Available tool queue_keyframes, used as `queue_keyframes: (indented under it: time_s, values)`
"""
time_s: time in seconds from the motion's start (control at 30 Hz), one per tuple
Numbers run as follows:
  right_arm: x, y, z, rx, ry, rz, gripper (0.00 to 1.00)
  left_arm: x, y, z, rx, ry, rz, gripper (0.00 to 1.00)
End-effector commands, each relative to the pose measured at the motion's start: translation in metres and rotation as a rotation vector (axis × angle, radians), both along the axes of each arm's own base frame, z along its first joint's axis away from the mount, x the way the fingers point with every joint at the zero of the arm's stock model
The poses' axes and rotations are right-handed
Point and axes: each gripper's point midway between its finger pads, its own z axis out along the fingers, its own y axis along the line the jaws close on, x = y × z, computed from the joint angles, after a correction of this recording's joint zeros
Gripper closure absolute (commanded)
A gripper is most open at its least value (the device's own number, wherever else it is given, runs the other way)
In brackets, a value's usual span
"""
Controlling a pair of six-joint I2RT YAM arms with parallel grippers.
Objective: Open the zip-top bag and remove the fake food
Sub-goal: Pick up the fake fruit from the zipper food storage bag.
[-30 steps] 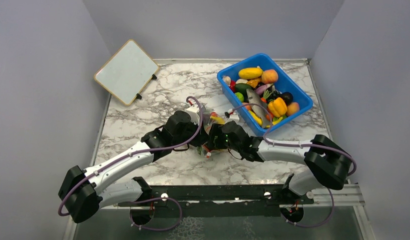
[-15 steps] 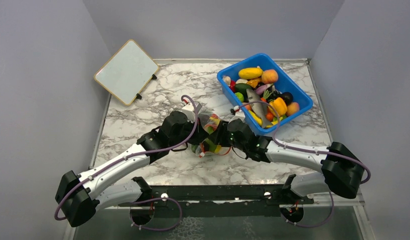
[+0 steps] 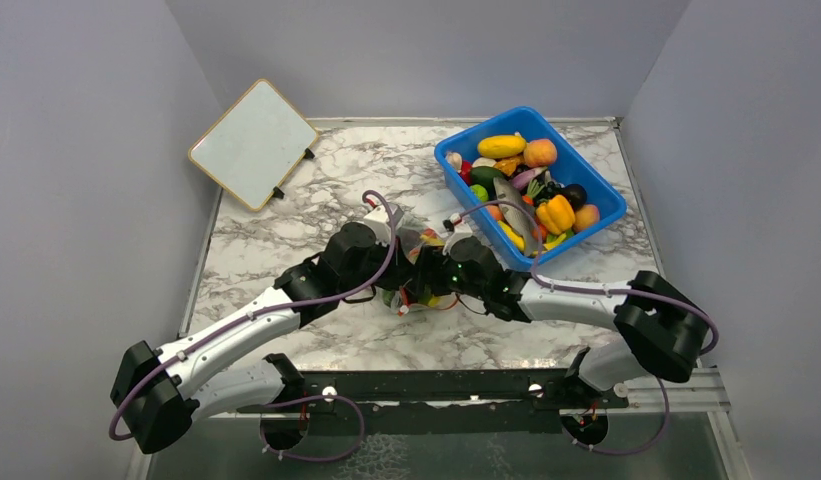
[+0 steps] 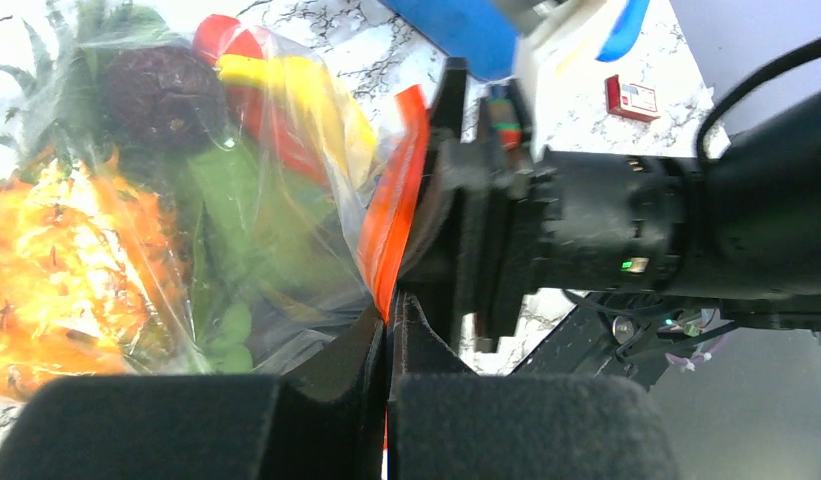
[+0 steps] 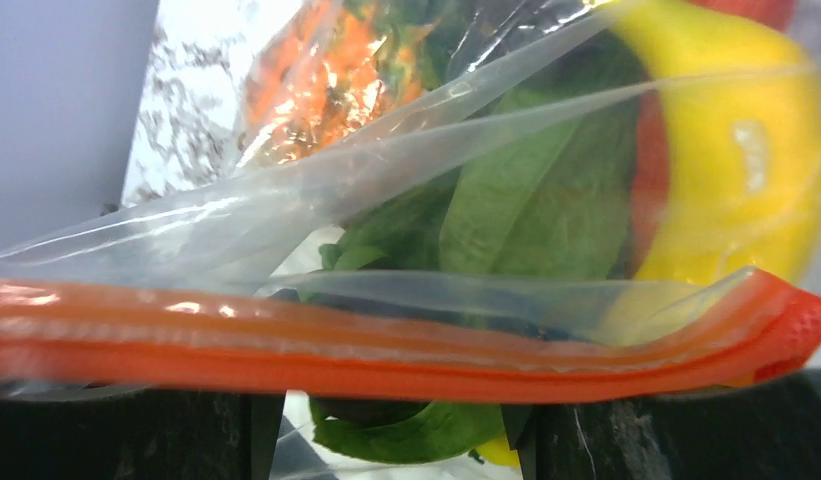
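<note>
The zip-top bag (image 4: pixel 236 200) hangs between my two grippers over the middle of the table, and its red-orange zip strip (image 5: pixel 386 355) looks closed. Through the plastic the fake food shows: an orange pineapple (image 4: pixel 66 270), a green leaf (image 5: pixel 526 200) and a yellow banana (image 5: pixel 746 170). My left gripper (image 4: pixel 388 315) is shut on one end of the strip. My right gripper (image 5: pixel 394 410) is open, its fingers (image 5: pixel 116 440) wide apart just behind the strip. In the top view the left gripper (image 3: pixel 404 264) and right gripper (image 3: pixel 435 274) meet at the bag (image 3: pixel 418 295).
A blue bin (image 3: pixel 583 163) full of toy fruit and vegetables stands at the back right, close behind the right arm. A small whiteboard (image 3: pixel 254 143) leans at the back left. A red-and-white tag (image 4: pixel 636 97) lies on the marble beyond the right gripper.
The left arm has risen slightly with the strip in its grip. The right arm swung outward and returned, its gripper still at the bag's mouth.
</note>
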Motion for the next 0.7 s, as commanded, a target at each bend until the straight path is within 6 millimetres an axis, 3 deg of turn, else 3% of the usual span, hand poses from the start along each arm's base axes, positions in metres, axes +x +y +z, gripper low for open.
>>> queue_keyframes:
  time_s: [0.0,0.17,0.3,0.5,0.6,0.67]
  values:
    - [-0.014,0.019,-0.010,0.049,-0.019,0.143,0.30,0.006,-0.007,0.021,-0.058,-0.036,0.015,1.00]
    - [-0.019,0.020,-0.031,0.041,-0.025,0.185,0.29,0.003,-0.009,0.030,-0.091,-0.034,0.008,1.00]
    - [-0.012,0.009,-0.054,-0.045,0.005,0.121,0.37,0.004,-0.004,0.026,-0.068,-0.041,0.022,1.00]
    - [-0.007,-0.005,-0.068,-0.095,0.058,0.023,0.48,0.005,0.000,0.026,-0.068,-0.048,0.040,1.00]
    - [0.000,-0.018,-0.076,-0.134,0.083,-0.067,0.47,0.005,0.000,0.025,-0.056,-0.050,0.037,1.00]
    - [0.001,-0.018,-0.069,-0.116,0.052,-0.061,0.45,0.005,0.000,0.022,-0.052,-0.044,0.035,1.00]
